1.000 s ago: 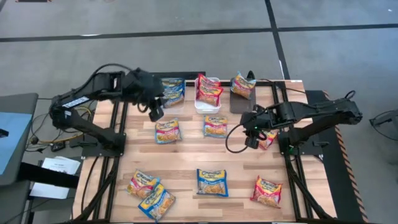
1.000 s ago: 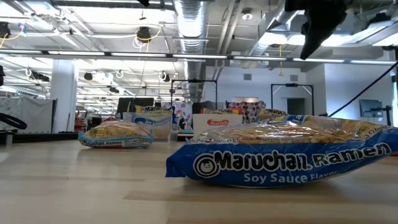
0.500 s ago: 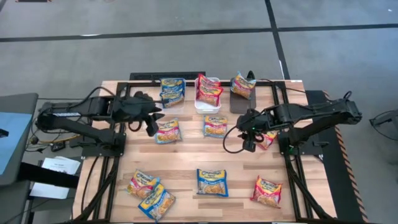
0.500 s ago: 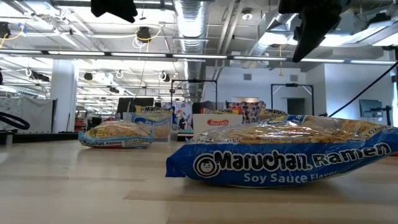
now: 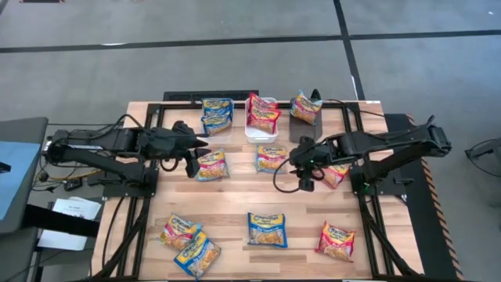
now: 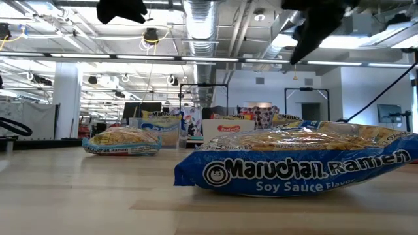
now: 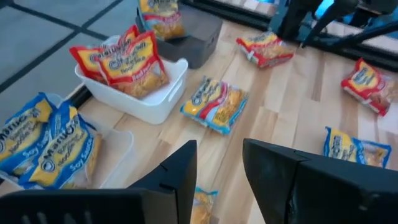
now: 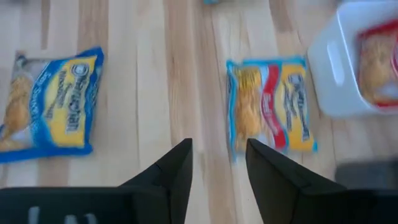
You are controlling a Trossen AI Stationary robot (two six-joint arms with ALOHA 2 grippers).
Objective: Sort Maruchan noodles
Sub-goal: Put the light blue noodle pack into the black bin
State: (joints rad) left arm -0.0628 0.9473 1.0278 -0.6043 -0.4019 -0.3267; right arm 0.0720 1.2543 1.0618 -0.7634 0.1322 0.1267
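Maruchan noodle packets lie flat and scattered on the wooden table. My left gripper (image 5: 190, 163) hangs open just left of a blue-and-yellow packet (image 5: 211, 164), and a corner of that packet (image 7: 202, 205) shows below its fingers (image 7: 180, 174). My right gripper (image 5: 305, 182) hangs open above bare wood, near-right of a blue-and-orange packet (image 5: 270, 158) (image 8: 270, 106). A red packet (image 5: 338, 174) lies partly under the right arm. Neither gripper has anything between its fingers.
Along the far edge stand a clear bin (image 5: 218, 129) with blue packets, a white bin (image 5: 261, 135) with red packets and a dark bin (image 5: 304, 129) with one packet. Several more packets lie by the near edge (image 5: 268, 229) (image 5: 180, 231) (image 5: 335, 239).
My left gripper has come down from beside the clear bin toward the near-left, and the arm has folded back. It now hangs beside the blue-and-yellow packet. My right gripper has shifted toward the table's left, nearer the blue-and-orange packet. No packet has moved.
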